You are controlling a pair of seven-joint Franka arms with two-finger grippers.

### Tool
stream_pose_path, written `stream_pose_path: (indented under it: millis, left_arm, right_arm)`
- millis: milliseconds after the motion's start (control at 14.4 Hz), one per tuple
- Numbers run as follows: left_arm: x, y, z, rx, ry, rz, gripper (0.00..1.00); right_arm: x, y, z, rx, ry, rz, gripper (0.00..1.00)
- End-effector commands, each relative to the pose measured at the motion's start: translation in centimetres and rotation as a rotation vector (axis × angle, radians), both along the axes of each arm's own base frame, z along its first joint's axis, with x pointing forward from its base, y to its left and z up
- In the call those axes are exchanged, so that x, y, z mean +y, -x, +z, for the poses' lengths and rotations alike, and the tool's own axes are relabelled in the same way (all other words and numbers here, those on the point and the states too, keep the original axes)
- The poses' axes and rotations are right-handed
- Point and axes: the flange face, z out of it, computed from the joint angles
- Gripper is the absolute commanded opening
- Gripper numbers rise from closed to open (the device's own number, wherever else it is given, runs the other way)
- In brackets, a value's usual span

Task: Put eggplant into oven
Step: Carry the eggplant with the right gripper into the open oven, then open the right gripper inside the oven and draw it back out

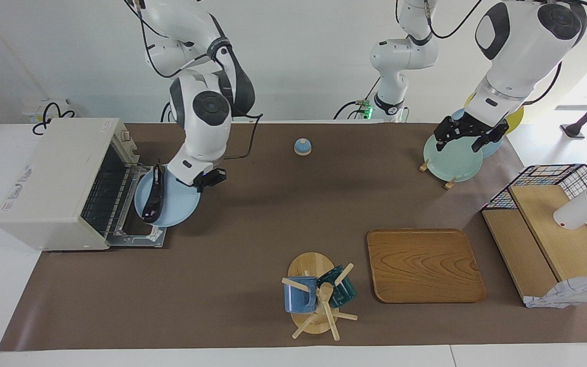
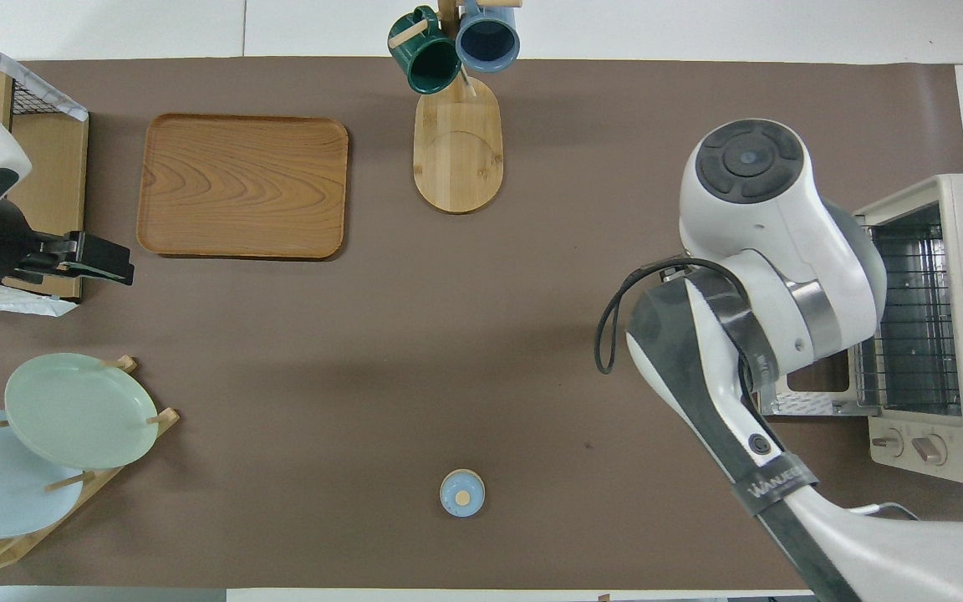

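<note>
The slim, glossy dark purple eggplant (image 1: 153,196) is being left lying on the pale blue round plate (image 1: 174,209) just in front of the cream-white toaster oven (image 1: 54,183), its door dropped open to receive it, while the right gripper (image 1: 203,179) is being held at that plate's rim, its finger spread not discernible, and the left gripper (image 1: 469,133) is being kept waiting, fingers parted and empty, beside the wooden shelf.

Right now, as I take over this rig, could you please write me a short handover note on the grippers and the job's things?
Right gripper: at the rim of the pale blue plate in front of the oven; fingers unreadable.
Left gripper: open, waiting beside the wooden shelf.
The slim, glossy dark purple eggplant lies on the blue plate, not gripped as far as I can see.
The cream-white toaster oven has its door dropped open.
Done: door open. Left: put the eggplant inside.
</note>
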Motion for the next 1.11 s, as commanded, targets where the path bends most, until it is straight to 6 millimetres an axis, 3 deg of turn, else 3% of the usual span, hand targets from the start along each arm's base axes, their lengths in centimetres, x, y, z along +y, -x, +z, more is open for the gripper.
stream_pose_path:
  millis: [0, 487, 904, 974, 1043]
  left_arm:
    - [-0.1, 0.2, 0.1, 0.013, 0.001, 0.016, 1.00]
    - [-0.2, 0.2, 0.1, 0.012, 0.001, 0.016, 1.00]
    - [-0.4, 0.2, 0.2, 0.004, 0.002, 0.012, 1.00]
    - [-0.7, 0.2, 0.2, 0.004, 0.002, 0.007, 1.00]
    - [-0.7, 0.3, 0.3, 0.003, 0.002, 0.007, 1.00]
  right_arm:
    - [-6.2, 0.5, -0.4, 0.025, 0.002, 0.012, 0.00]
    - [-16.6, 2.2, -2.4, 0.050, -0.070, 0.131, 0.00]
    - [-19.4, 3.5, -4.2, 0.018, -0.096, 0.080, 0.00]
    - [-19.7, 3.7, -4.4, 0.020, -0.097, 0.071, 0.08]
    - [-19.7, 3.6, -4.4, 0.019, -0.097, 0.072, 0.23]
